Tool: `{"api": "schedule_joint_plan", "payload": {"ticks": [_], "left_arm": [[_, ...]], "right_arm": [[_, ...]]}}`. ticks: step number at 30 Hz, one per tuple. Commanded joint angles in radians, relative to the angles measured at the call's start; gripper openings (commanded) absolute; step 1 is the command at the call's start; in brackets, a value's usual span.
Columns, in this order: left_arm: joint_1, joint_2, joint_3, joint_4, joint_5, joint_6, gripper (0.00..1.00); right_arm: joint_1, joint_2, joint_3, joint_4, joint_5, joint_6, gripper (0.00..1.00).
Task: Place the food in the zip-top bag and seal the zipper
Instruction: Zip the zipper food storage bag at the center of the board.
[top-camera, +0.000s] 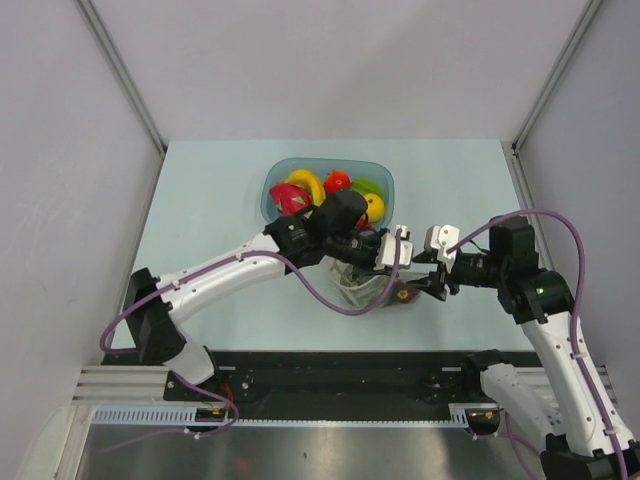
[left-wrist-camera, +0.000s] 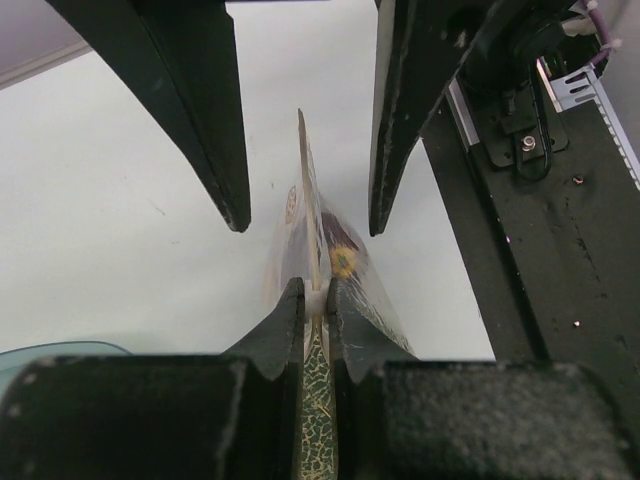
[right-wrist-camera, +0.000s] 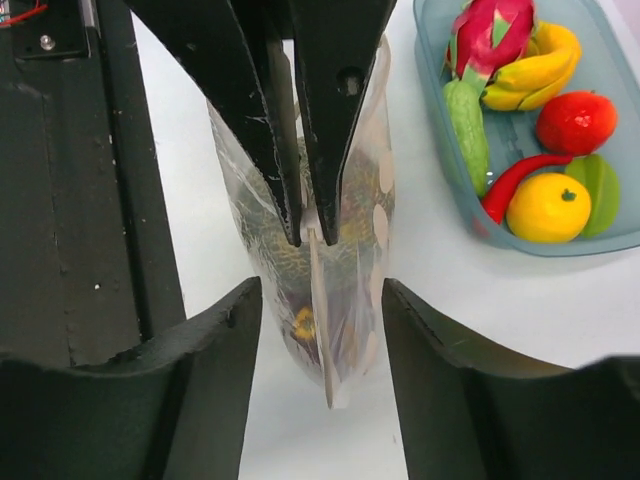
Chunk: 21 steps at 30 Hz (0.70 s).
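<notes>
I am pinching the left pincer (left-wrist-camera: 315, 296) shut on the mouth edge of the zip-top bag (right-wrist-camera: 378, 195), both fingers pressing flat against the zipper (left-wrist-camera: 305, 180). The strip is running straight out ahead of those tips, edge-on. The right pincer (right-wrist-camera: 318, 296) is facing the left one tip to tip with its jaws spread wide, one finger on each side of the bag and gripping nothing. Both pieces of food are sitting inside the bag. The grey-green bumpy ball (right-wrist-camera: 262, 250) is showing through the plastic just beside the left pincer's tips, and the dark purple mangosteen is lying between the right pincer's fingers. A blue bowl (right-wrist-camera: 425, 60) of other toy fruit is resting on the worktop (right-wrist-camera: 480, 320), ahead and to the left of the right pincer.
</notes>
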Motion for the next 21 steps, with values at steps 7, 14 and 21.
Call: {"api": "schedule_joint_plan", "payload": {"ticks": [7, 14, 21], "left_arm": [[-0.006, -0.024, 0.022, 0.041, 0.003, -0.033, 0.06], [0.042, -0.093, -0.079, 0.003, -0.072, -0.025, 0.09], [0.134, -0.211, -0.217, -0.023, -0.135, 0.027, 0.10]], "right_arm": [[0.050, 0.020, -0.031, 0.022, 0.118, -0.008, 0.09], [0.041, -0.050, -0.058, 0.014, 0.182, 0.042, 0.00], [0.021, -0.120, -0.100, 0.013, 0.187, 0.074, 0.00]]}}
